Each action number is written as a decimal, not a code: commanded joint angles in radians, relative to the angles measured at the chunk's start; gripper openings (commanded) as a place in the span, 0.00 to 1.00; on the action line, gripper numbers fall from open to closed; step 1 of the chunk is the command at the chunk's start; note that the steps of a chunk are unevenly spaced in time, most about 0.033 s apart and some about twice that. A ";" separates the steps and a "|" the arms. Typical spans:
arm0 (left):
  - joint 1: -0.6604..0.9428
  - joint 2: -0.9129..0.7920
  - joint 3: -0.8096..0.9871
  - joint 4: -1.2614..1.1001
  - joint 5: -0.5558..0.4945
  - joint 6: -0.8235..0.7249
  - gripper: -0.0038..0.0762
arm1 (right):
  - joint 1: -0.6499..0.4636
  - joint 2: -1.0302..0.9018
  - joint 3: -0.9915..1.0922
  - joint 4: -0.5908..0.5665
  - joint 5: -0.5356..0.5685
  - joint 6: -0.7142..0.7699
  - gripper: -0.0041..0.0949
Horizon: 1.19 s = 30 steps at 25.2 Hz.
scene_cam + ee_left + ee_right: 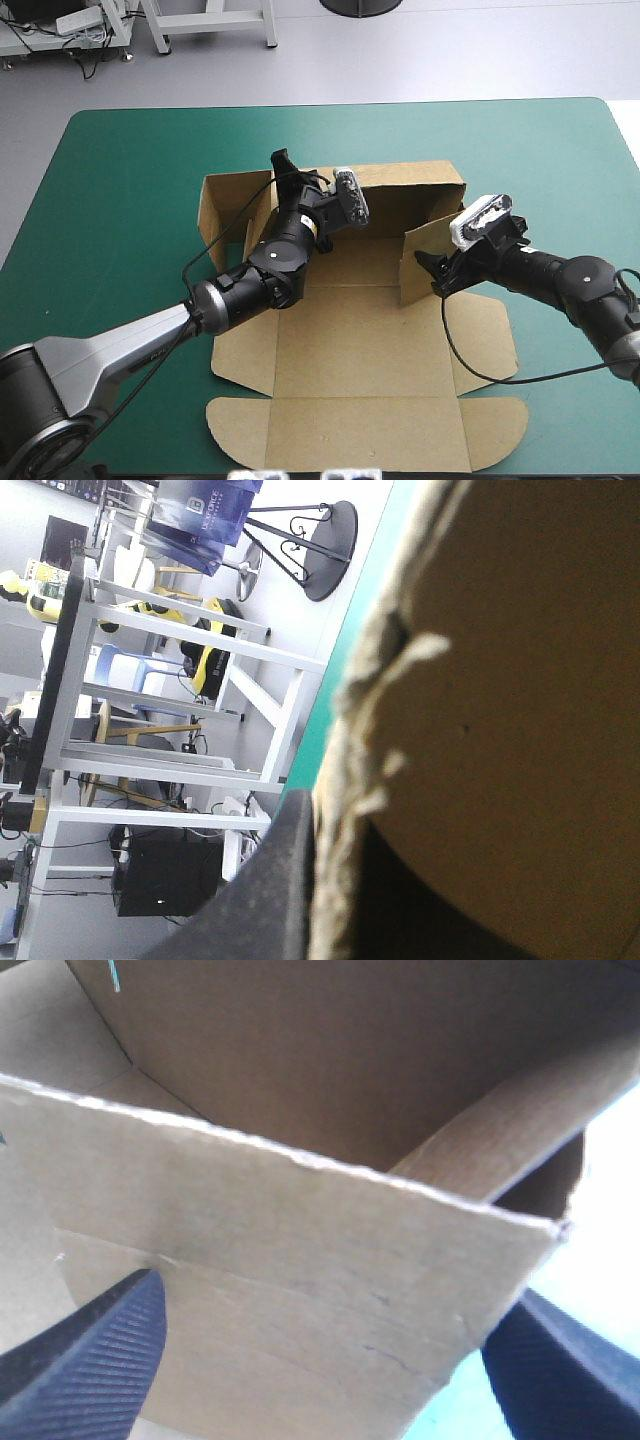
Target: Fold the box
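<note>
1. The box [370,330] lies mid-table [120,180], partly raised. The far wall [410,185], left wall [225,215] and right wall [412,275] stand, and the lid [370,430] lies flat toward the near edge.
2. The left gripper [287,172] is at the far-left corner, clamped on the board's edge. One black finger [260,900] presses against one face.
3. The right gripper [435,270] is at the right wall with its fingers [100,1350] spread wide. The wall stands across just ahead of them.
4. The left arm [270,265] reaches over the box's floor [350,265].
</note>
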 commanded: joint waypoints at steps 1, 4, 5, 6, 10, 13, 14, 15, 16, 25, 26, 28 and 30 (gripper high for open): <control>-0.012 -0.035 -0.004 -0.018 -0.008 -0.021 0.04 | -0.005 0.023 -0.028 0.119 -0.008 -0.037 0.82; -0.037 -0.035 0.060 -0.019 0.018 0.063 0.04 | -0.004 0.076 -0.028 0.218 -0.008 -0.079 0.82; -0.041 -0.035 0.068 -0.017 0.016 0.063 0.04 | -0.004 0.082 -0.028 0.251 -0.008 -0.105 0.82; -0.044 -0.035 0.069 -0.017 0.014 0.049 0.04 | -0.004 0.082 -0.028 0.276 -0.008 -0.121 0.81; -0.045 -0.035 0.069 -0.028 -0.014 0.035 0.04 | -0.004 0.082 -0.028 0.293 -0.005 -0.125 0.61; -0.047 -0.035 0.069 -0.038 -0.025 0.035 0.04 | -0.004 0.082 -0.028 0.308 0.008 -0.125 0.42; -0.051 -0.035 0.069 -0.038 -0.025 0.035 0.04 | -0.004 0.082 -0.028 0.308 0.015 -0.127 0.37; -0.054 -0.035 0.069 -0.035 -0.025 0.035 0.04 | -0.004 0.082 -0.028 0.308 0.024 -0.127 0.28; -0.056 -0.035 0.069 -0.036 -0.025 0.035 0.04 | -0.004 0.082 -0.028 0.308 0.027 -0.129 0.20; -0.067 -0.038 0.069 -0.030 -0.011 0.035 0.04 | -0.004 0.082 -0.028 0.304 0.042 -0.137 0.02; -0.067 -0.039 0.069 -0.030 -0.004 0.035 0.04 | -0.004 0.082 -0.028 0.304 0.042 -0.137 0.02; -0.067 -0.041 0.069 -0.030 0.006 0.039 0.04 | -0.004 0.082 -0.028 0.304 0.042 -0.137 0.02; -0.067 -0.045 0.069 -0.030 0.001 0.041 0.05 | -0.004 0.082 -0.028 0.304 0.042 -0.137 0.02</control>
